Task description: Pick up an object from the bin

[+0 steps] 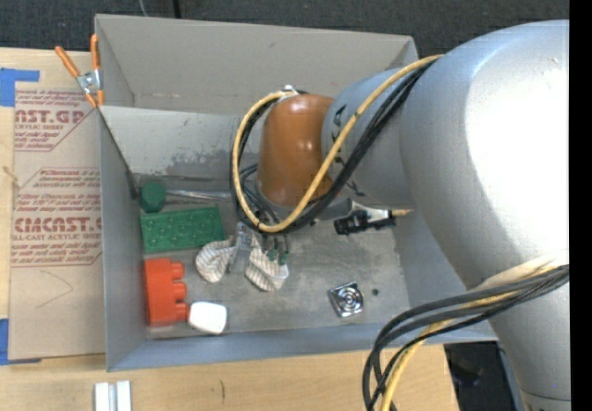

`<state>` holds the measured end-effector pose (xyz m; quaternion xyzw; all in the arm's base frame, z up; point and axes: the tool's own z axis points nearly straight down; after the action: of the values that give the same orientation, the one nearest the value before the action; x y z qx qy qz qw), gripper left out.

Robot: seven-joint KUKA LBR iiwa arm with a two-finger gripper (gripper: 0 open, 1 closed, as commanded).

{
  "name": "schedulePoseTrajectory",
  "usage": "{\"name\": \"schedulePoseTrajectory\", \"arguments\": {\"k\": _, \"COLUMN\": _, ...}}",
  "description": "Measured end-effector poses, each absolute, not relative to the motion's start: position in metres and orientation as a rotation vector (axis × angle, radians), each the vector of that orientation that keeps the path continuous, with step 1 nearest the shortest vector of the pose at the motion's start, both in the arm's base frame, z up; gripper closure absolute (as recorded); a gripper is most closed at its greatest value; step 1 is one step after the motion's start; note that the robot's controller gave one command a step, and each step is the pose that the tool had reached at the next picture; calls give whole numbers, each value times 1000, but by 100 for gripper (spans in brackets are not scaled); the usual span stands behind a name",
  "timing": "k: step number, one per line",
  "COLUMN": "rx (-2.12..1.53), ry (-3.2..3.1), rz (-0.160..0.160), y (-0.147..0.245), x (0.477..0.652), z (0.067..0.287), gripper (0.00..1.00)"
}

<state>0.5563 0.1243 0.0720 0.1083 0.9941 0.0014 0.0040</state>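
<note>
My gripper (259,254) hangs low in the middle of the bin, under the arm's orange cover, and is open. Its two fingers stand on either side of the top of a grey-and-white patterned cloth piece (266,276) lying on the bin floor. A second lobe of the same patterned cloth (215,260) lies just left of the fingers. A flat green studded plate (181,230) lies further left, touching that lobe. Nothing is lifted between the fingers.
A red block (164,291) and a small white piece (207,317) lie by the bin's front left corner. A green round knob (153,195) sits at the left wall. A small square metal part (346,299) lies at the front right. The arm covers the bin's right side.
</note>
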Motion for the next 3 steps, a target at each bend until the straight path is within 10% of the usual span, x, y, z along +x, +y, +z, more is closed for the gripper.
{"name": "schedulePoseTrajectory", "arguments": {"k": 3, "rx": 313, "ry": 3118, "rz": 5, "y": 121, "x": 560, "z": 77, "gripper": 100}}
